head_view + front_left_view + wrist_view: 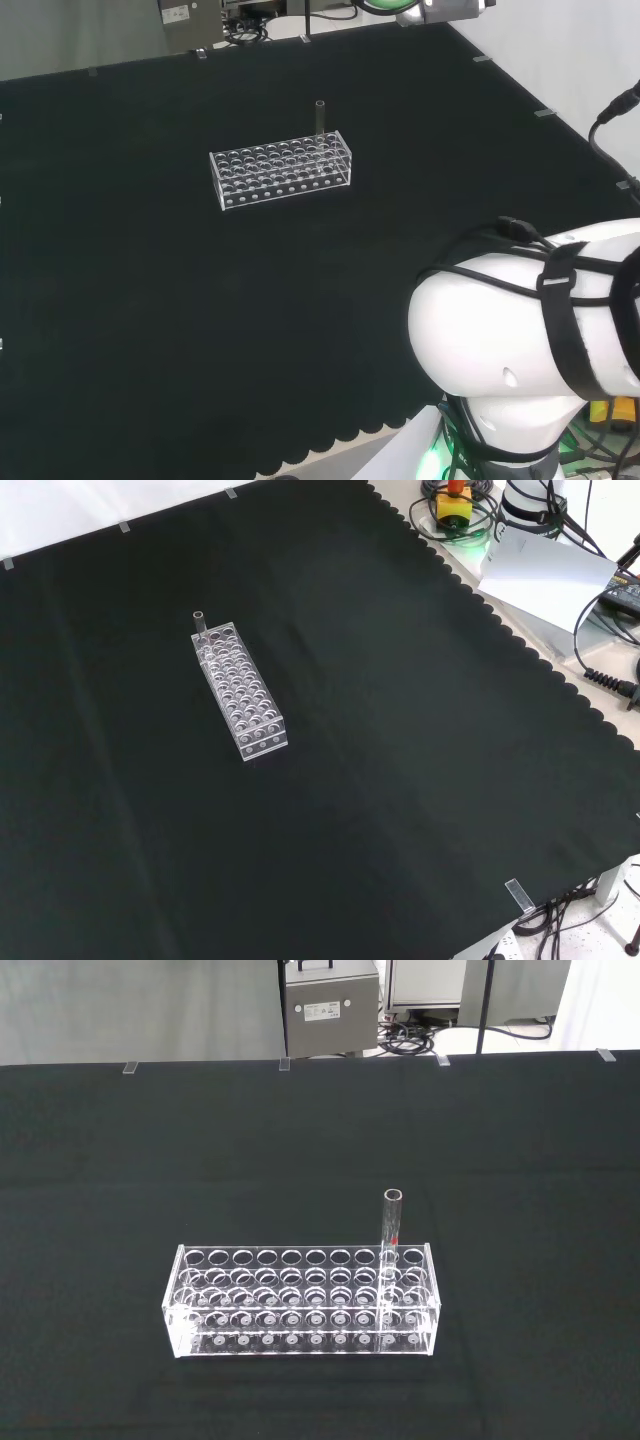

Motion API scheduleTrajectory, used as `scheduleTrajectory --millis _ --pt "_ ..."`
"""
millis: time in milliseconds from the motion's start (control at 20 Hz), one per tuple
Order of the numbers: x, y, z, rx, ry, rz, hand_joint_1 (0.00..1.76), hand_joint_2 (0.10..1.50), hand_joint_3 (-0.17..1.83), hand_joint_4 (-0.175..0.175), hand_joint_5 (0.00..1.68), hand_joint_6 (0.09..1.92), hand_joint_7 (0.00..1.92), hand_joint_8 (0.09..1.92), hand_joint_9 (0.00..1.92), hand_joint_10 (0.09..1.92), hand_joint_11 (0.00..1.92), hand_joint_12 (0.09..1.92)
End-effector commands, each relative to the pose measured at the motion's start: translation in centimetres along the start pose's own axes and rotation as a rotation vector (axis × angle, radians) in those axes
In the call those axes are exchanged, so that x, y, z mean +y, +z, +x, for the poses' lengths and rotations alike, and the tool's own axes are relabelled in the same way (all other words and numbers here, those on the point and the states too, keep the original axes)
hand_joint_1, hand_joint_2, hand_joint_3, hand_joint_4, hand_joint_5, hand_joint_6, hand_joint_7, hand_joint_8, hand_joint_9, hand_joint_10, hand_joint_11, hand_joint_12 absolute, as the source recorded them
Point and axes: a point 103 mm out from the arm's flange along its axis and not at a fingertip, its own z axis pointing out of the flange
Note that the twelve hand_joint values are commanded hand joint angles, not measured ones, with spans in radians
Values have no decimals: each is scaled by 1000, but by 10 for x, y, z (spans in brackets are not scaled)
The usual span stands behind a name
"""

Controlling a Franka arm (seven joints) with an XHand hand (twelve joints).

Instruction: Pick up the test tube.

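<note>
With my own fingers' state impossible to tell, I should pinch the tube point(392, 1222) above the rack point(300, 1302) and lift straight.

Even bright light, matte black cloth point(400, 760), faint glints on rack point(300, 1300), perhaps slight softness

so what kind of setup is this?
Probably a lab-style robot test bench: a clear test tube rack holding one test tube on a black cloth, with the arm's white link nearby.
</note>
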Motion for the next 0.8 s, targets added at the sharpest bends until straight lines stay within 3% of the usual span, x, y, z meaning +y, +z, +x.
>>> scheduleTrajectory --millis 50,200,450,800 --pt "1 1 0 -9 -2 -5 328 769 523 -27 0 87 0 336 0 308 0 1165" --pt "5 0 -2 -1 4 -9 320 855 351 -26 0 87 0 317 0 289 0 1197" --pt "19 -3 -3 11 -19 -38 323 875 311 -26 0 87 0 333 0 310 0 1235" --pt "60 6 -3 3 -45 -14 388 923 227 -42 79 87 26 712 0 681 0 1494"
